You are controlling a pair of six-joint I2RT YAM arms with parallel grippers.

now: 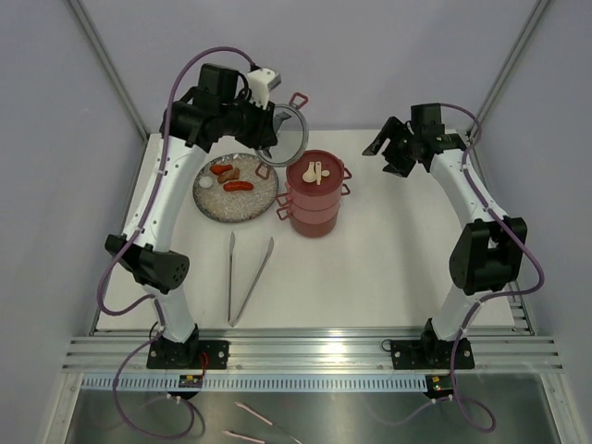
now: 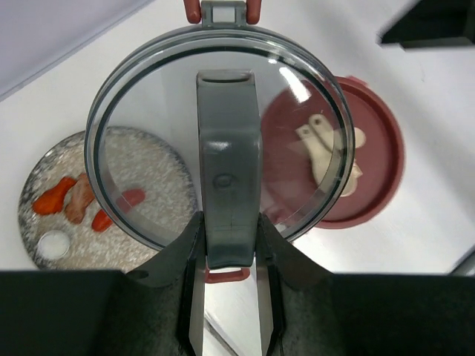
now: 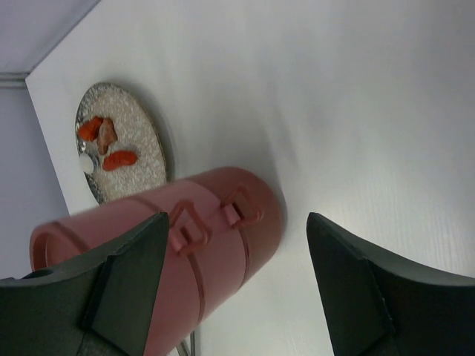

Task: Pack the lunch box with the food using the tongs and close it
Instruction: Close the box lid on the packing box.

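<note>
The left hand is gripping the clear lid — food is lying unpacked, tongs untouched; right hand is hanging wide open.

"What sat on the white bench?"

"A grey speckled plate at the left, the stacked red lunch box just beside it, and the tongs lying flat nearer the front edge, apart from both."

1 tongs, 1 plate, 4 food pcs, 3 tiers.
</note>
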